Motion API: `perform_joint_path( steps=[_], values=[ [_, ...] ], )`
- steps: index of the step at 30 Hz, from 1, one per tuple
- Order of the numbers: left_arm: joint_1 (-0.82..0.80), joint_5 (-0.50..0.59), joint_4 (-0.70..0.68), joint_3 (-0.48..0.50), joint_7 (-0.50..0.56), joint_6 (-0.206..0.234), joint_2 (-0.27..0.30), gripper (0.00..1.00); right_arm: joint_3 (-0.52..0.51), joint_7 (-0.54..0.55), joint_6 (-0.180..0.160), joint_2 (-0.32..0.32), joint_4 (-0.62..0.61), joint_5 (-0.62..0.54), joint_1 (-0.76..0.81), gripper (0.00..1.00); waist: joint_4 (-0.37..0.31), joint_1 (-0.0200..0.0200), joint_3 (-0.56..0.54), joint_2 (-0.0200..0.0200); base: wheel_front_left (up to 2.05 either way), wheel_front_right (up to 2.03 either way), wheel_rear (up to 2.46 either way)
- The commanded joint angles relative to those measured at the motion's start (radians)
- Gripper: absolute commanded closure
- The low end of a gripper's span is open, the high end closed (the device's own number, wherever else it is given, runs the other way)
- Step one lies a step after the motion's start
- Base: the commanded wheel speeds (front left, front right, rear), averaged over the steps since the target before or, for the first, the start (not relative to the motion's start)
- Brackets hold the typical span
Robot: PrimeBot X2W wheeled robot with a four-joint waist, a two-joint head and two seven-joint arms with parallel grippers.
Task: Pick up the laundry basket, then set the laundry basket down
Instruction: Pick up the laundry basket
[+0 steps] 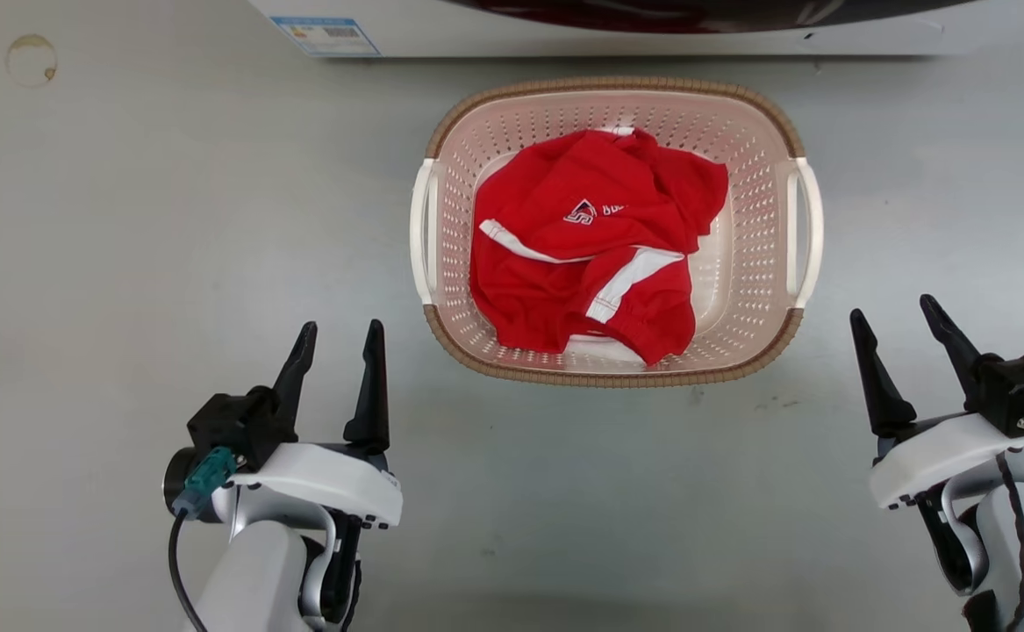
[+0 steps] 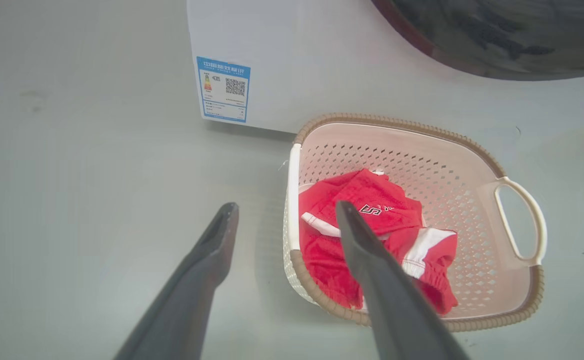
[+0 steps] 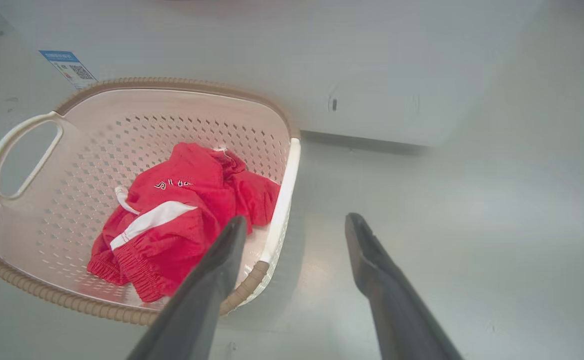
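Laundry basket (image 1: 608, 377) sat on the grey floor (image 1: 125, 263) at the centre of the scene, its far rim just in front of the white washer (image 1: 564, 35). A crumpled red garment (image 1: 590, 246) w/ white stripes lay inside, covering most of the bottom. Left gripper (image 1: 341, 326) was held at the near left, fingers pointing fwd toward the washer, jaws spread apart w/ nothing btwn them. Its tips were near the basket's near-left corner but apart from it. Right gripper (image 1: 891, 307) was held at the near right, also spread wide & empty, fingers leaning slightly left, tips about level w/ the basket's near-right corner and clear of it. Both pale forearms came up from the near edge, one ea. side of the basket. Neither the left handle (image 1: 422, 230) nor the right handle (image 1: 805, 230) was touched. A blue-edged label (image 1: 325, 35) was stuck on the washer's left end, & a round stain (image 1: 31, 60) marked the floor at far left
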Motion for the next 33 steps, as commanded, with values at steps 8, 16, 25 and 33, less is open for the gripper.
perform_joint_path(
  steps=[8, 16, 25, 33],
  values=[
    [-0.103, -0.032, 0.039, -0.038, -0.01, -0.021, 0.008, 0.0, 0.034, -0.014, 0.004, -0.01, 0.022, 0.008, -0.074, 0.0, 0.024, 0.0, 0.103, 0.0, 0.0, 0.0, 0.0],
    [-0.199, -0.051, 0.11, -0.087, -0.01, -0.025, 0.008, 0.0, 0.072, -0.014, 0.004, -0.01, 0.1, 0.027, -0.154, 0.0, 0.028, 0.0, 0.132, 0.0, 0.0, 0.0, 0.0],
    [-0.331, -0.043, 0.263, -0.097, -0.01, -0.071, 0.008, 0.0, 0.115, -0.014, 0.004, -0.01, 0.211, 0.05, -0.276, 0.0, 0.027, 0.0, 0.179, 0.0, 0.0, 0.0, 0.0],
    [-0.423, -0.027, 0.398, -0.096, -0.01, -0.099, 0.008, 0.0, 0.197, -0.014, 0.004, -0.01, 0.286, 0.078, -0.363, 0.0, 0.03, 0.0, 0.221, 0.0, 0.0, 0.0, 0.0]
  ],
)
